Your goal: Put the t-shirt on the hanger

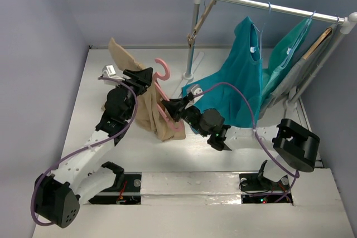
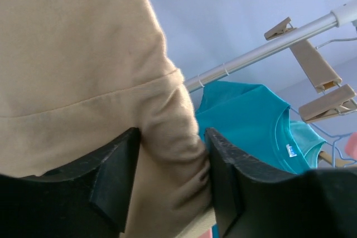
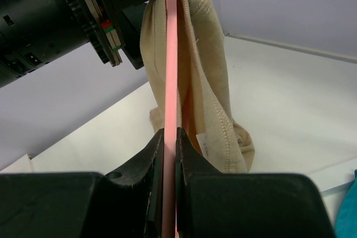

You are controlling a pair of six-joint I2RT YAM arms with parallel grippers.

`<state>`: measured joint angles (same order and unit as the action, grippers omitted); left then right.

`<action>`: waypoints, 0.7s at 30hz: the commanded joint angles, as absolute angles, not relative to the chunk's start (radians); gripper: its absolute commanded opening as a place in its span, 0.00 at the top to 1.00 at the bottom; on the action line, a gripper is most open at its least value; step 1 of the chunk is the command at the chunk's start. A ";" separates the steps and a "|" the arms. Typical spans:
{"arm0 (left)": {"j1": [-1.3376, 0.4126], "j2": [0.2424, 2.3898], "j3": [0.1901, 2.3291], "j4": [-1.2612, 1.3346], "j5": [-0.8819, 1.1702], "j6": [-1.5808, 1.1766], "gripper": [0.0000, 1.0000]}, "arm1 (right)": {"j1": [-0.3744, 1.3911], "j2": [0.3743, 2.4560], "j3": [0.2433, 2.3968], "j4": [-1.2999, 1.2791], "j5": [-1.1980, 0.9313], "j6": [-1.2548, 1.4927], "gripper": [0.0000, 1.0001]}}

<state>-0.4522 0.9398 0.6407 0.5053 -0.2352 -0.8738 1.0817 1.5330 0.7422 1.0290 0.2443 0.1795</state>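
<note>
Two grips — left gripper [image 2: 172, 140] closing on t-shirt [image 2: 72, 54] fold, right gripper [image 3: 168, 137] pinching hanger [image 3: 170, 54]

Closing on a bunched fold of the tan t-shirt [image 2: 72, 54] with the left tool [image 2: 173, 154]. Cloth between both black fingers [image 2: 114, 182], creased at the inner face of one. Seeing a stitched seam running across the fabric just above the grip. Behind the shirt, seeing a metal rail [image 2: 262, 54] slanting up against a blue-grey wall [image 2: 223, 9], with two wooden clip hangers [image 2: 315, 65] hung from it. Below the rail, spotting a teal shirt [image 2: 245, 121] with a white neck label [image 2: 291, 150]. Can't identify the pink sliver [image 2: 351, 146] beyond it.
</note>
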 commanded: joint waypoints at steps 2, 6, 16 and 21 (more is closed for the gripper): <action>-0.443 0.911 0.621 0.595 -0.206 -0.879 0.58 | 1.092 1.543 0.818 1.108 0.222 0.160 1.00; -0.443 0.896 0.604 0.600 -0.209 -0.876 0.70 | 1.092 1.558 0.838 1.066 0.215 0.160 1.00; -0.434 0.873 0.592 0.571 -0.201 -0.882 1.00 | 1.092 1.548 0.838 1.014 0.206 0.172 1.00; -0.416 0.838 0.571 0.572 -0.192 -0.894 1.00 | 1.092 1.508 0.830 0.918 0.199 0.181 0.93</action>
